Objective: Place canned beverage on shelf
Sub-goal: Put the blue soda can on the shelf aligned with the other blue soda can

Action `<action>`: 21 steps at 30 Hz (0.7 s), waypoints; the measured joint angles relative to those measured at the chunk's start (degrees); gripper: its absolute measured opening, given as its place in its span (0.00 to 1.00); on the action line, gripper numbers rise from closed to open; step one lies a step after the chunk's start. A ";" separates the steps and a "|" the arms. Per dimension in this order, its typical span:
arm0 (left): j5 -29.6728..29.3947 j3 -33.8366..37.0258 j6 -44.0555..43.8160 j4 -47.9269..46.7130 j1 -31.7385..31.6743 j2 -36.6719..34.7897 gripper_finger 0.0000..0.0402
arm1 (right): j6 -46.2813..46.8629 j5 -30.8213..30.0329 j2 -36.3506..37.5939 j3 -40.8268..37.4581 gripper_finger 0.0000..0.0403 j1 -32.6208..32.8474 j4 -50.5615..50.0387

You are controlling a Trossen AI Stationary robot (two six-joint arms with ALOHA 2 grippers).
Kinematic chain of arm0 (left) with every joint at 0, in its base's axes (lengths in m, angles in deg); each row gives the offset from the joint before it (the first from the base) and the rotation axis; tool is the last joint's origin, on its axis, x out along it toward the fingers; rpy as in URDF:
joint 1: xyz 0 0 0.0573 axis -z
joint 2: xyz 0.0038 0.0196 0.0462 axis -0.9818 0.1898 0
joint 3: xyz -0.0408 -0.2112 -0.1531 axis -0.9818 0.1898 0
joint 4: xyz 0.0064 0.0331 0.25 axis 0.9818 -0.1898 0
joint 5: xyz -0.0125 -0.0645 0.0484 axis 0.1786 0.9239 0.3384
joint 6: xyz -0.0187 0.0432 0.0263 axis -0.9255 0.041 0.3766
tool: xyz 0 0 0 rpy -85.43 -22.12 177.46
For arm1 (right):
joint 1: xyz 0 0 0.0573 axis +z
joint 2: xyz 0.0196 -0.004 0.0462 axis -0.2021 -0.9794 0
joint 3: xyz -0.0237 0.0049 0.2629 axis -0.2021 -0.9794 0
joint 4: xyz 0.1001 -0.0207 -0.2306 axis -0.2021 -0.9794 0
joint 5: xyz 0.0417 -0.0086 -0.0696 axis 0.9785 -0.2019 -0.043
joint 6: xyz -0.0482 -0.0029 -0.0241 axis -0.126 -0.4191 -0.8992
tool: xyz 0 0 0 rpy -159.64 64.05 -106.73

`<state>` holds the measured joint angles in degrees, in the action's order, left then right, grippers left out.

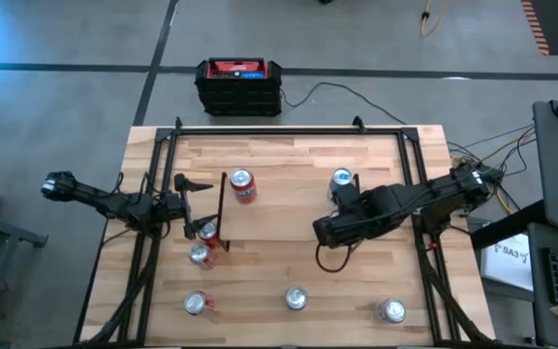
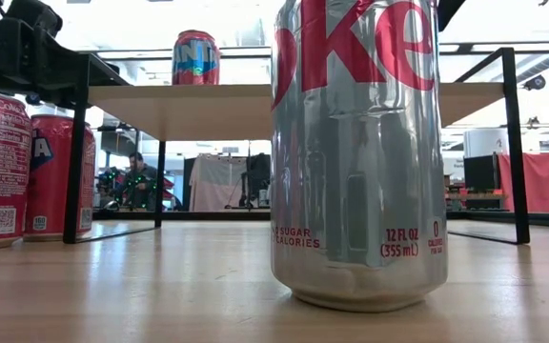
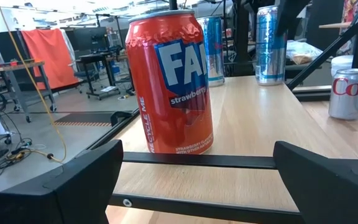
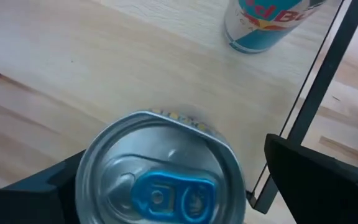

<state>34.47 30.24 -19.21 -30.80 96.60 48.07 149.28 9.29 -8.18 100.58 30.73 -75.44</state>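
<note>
The shelf (image 1: pixel 279 208) is a light-wood board on black legs in the middle of the table. A red Fanta can (image 1: pixel 243 184) and a Red Bull can (image 1: pixel 342 179) stand on it. My right gripper (image 1: pixel 329 233) hangs over the shelf, pointing down, open. Its fingers stand on either side of a silver can with a blue tab (image 4: pixel 160 180), which stands upright on the board. A gap shows between the can and one finger (image 4: pixel 316 180). My left gripper (image 1: pixel 200 206) is open and empty at the shelf's left end, facing the Fanta can (image 3: pixel 169 81).
Two red cans (image 1: pixel 204 242) stand beside the shelf's left end. Three more cans (image 1: pixel 295 299) stand along the near edge, one of them the Diet Coke can (image 2: pixel 358 152). A black-and-red box (image 1: pixel 239 85) sits on the floor beyond the far edge.
</note>
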 joint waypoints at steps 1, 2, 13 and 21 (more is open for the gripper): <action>0.00 0.00 0.02 -0.01 0.00 0.00 1.00 | 0.00 0.00 0.00 0.00 0.93 0.00 0.01; 0.00 0.00 0.00 -0.02 0.00 0.00 1.00 | -0.02 0.02 -0.02 0.00 0.93 0.00 0.04; 0.00 0.00 0.01 -0.02 0.00 0.00 1.00 | 5.19 0.04 -1.17 0.00 0.93 1.54 -0.19; 0.00 0.00 0.00 -0.01 -0.01 0.02 1.00 | 11.71 -3.98 -3.26 -0.11 0.93 5.09 -0.61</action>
<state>34.47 30.24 -19.21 -30.81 96.59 48.09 160.99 5.31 -11.44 100.47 35.82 -76.06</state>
